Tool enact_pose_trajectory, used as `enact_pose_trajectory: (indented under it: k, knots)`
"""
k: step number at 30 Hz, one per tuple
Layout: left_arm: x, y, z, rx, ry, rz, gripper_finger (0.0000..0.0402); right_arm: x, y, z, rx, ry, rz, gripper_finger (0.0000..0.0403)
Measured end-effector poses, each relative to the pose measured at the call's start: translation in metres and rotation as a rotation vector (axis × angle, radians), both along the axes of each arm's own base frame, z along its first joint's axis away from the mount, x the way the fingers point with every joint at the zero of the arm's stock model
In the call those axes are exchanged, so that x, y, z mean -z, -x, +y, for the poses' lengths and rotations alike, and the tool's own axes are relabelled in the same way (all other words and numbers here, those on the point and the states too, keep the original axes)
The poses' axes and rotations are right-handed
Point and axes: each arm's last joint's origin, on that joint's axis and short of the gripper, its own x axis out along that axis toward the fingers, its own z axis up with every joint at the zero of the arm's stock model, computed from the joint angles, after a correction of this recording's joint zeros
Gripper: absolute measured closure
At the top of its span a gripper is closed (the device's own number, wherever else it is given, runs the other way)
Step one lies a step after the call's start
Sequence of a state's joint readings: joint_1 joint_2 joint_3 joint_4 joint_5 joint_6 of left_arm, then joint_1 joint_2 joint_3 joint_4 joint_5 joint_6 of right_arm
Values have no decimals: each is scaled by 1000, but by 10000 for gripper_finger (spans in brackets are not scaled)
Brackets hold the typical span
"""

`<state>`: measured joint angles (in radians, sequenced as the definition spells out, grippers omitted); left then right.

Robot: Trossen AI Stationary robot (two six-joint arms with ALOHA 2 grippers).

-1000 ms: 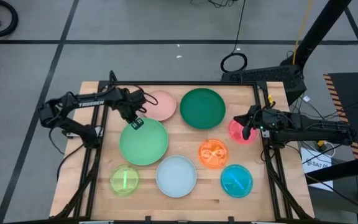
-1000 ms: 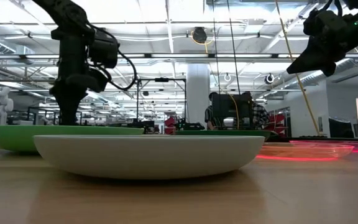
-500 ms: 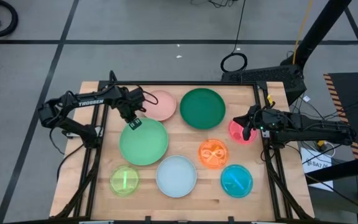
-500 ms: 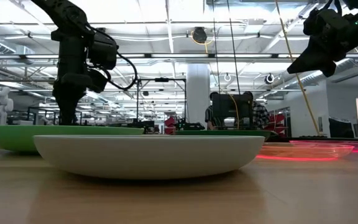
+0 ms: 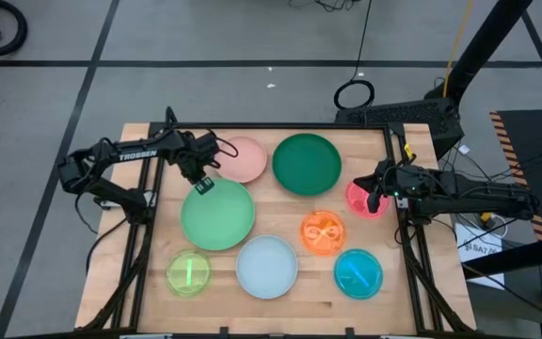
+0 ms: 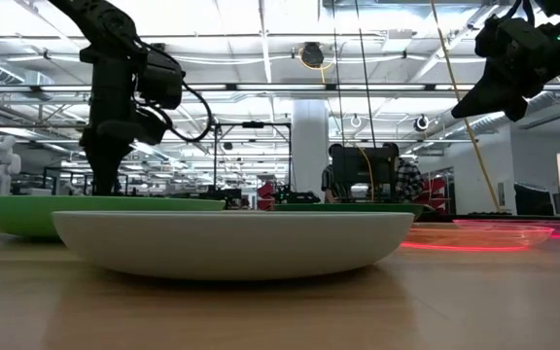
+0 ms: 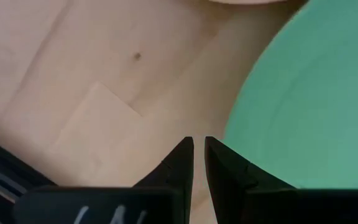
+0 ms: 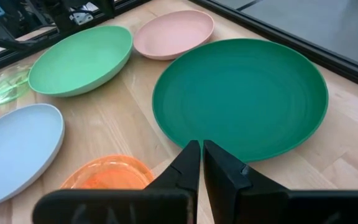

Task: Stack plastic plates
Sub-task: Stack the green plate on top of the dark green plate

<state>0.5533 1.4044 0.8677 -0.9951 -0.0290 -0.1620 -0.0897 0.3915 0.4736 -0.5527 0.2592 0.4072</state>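
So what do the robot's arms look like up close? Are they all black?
Mostly, yes. Both arms are dark and jointed, with black cables looping along them. The left arm has white TROSSEN lettering on its side. The left gripper and right gripper each end in two dark, pointed fingers, with white markings on the block behind them. A small green light glows on the right arm's wrist.

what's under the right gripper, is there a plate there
Yes. In the high view the right gripper sits over the hot pink plate, covering its right part. Whether anything lies on that covered part cannot be seen.
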Motion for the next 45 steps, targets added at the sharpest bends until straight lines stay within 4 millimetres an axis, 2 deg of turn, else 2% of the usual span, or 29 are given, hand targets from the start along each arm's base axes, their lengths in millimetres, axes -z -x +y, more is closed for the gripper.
enact_pose_trajectory:
  k: [17,19,24,29,33,41,45]
  knots:
    - [0,1,-3,17,59,-2,354,0,0,0,1,1,-1,387]
    - [0,4,-3,-25,49,28,355,0,0,0,1,1,-1,387]
    - [0,4,-4,-46,37,38,392,0,0,0,-3,7,2,387]
    - [0,3,-4,-75,17,41,396,0,0,0,-3,7,1,387]
    - [0,4,-4,-74,28,45,368,0,0,0,-3,7,2,387]
    - [0,2,-4,-37,43,17,261,0,0,0,-3,7,1,387]
    - [0,-3,-2,-9,15,-27,240,0,0,0,-1,4,0,387]
